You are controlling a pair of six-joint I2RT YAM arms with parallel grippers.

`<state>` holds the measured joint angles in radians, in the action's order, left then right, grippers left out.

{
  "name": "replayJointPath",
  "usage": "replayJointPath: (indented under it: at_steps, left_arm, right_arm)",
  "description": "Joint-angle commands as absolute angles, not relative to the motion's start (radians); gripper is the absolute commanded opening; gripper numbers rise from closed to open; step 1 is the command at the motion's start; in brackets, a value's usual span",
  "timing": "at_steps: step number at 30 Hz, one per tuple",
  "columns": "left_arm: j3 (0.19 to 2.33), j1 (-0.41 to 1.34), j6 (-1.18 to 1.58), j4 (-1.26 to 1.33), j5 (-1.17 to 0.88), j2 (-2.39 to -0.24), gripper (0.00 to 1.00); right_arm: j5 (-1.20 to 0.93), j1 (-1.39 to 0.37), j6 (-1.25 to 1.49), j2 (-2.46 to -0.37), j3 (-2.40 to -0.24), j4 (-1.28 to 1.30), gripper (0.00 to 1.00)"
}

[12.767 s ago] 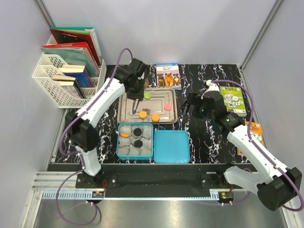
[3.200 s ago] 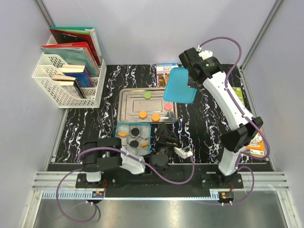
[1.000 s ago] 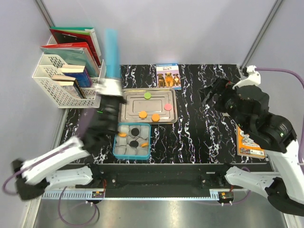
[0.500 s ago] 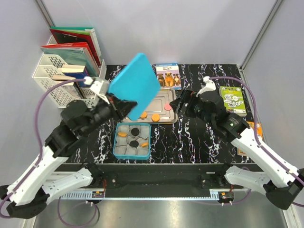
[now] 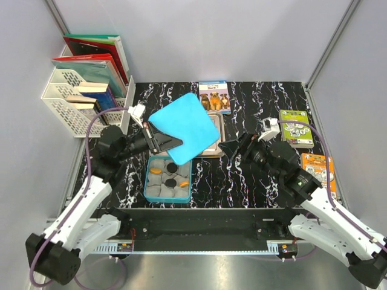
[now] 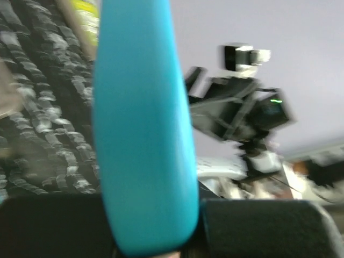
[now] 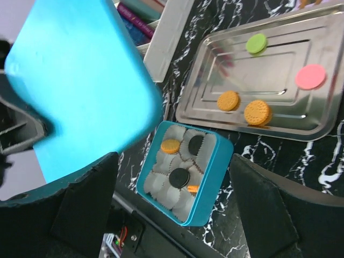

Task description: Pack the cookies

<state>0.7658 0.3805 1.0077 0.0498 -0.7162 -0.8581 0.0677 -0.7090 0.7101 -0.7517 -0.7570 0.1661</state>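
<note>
the left gripper (image 5: 158,139) is clamped on one edge of the blue lid (image 5: 184,128). the lid is up in the air and tilted. from the top it hides most of the silver tray (image 7: 274,59) and the far rim of the blue tin (image 5: 169,200). in the left wrist view the lid shows edge on and the picture is blurry.

the right gripper (image 5: 234,147) is just beside the right end of the tray, above the black table (image 5: 254,103). its two fingers (image 7: 86,207) are wide apart and nothing is between them.

four cookies lie on the tray. the green cookie (image 7: 257,43) is near the far side. the pink cookie (image 7: 310,77) is by the right end. the two orange cookies (image 7: 229,100) sit side by side near the front edge, close together.

the tin sits on the table right in front of the tray. it is lined with grey paper cups (image 7: 161,180). four more cookies are in it. an orange one (image 7: 170,145) and a black one (image 7: 196,143) are at the far end, side by side. another black one (image 7: 178,176) is in the middle. a second orange one (image 7: 192,188) is just beside it and looks tipped up.

a dog book (image 5: 214,96) lies behind the tray. a green booklet (image 5: 294,128) and an orange booklet (image 5: 317,169) lie at the right. a white rack (image 5: 78,112) of books stands at the left.
</note>
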Motion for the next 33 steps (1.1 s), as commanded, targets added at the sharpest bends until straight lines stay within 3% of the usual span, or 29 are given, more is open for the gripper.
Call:
replayJointPath:
  at_steps: [1, 3, 5, 8, 11, 15, 19, 24, 33]
  left_arm:
    - [0.689, 0.35, 1.5, 0.823, -1.06, -0.94, 0.0]
    - [0.644, 0.338, 1.635, 1.106, -1.1, -1.005, 0.0]
    - [0.641, 0.333, 1.723, 1.187, -1.133, -1.032, 0.0]
    - [0.644, 0.344, 1.576, 1.002, -1.155, -0.98, 0.0]
    - [0.666, 0.36, 1.338, 0.584, -1.154, -0.924, 0.0]
    - [0.719, 0.368, 1.08, 0.234, -1.118, -0.882, 0.0]
    - [0.724, 0.37, 1.031, 0.206, -1.115, -0.884, 0.0]
    - [0.736, 0.373, 1.022, 0.201, -1.126, -0.899, 0.0]
    - [0.724, 0.377, 1.025, 0.215, -1.127, -0.89, 0.0]
  right_arm:
    - [-0.047, -0.697, 0.758, -0.704, -0.684, -0.05, 0.9]
    - [-0.081, -0.681, 0.772, -0.689, -0.669, -0.086, 0.9]
    - [-0.112, -0.646, 0.772, -0.684, -0.672, -0.084, 0.91]
    - [-0.193, -0.577, 0.784, -0.699, -0.695, -0.081, 0.9]
    - [-0.244, -0.532, 0.785, -0.709, -0.729, -0.077, 0.9]
    - [-0.279, -0.512, 0.711, -0.744, -0.845, 0.027, 0.9]
    - [-0.255, -0.509, 0.631, -0.756, -0.951, 0.149, 0.9]
    - [-0.412, -0.509, 0.626, -0.83, -1.017, 0.195, 0.88]
    - [-0.474, -0.509, 0.609, -0.88, -0.945, 0.18, 0.82]
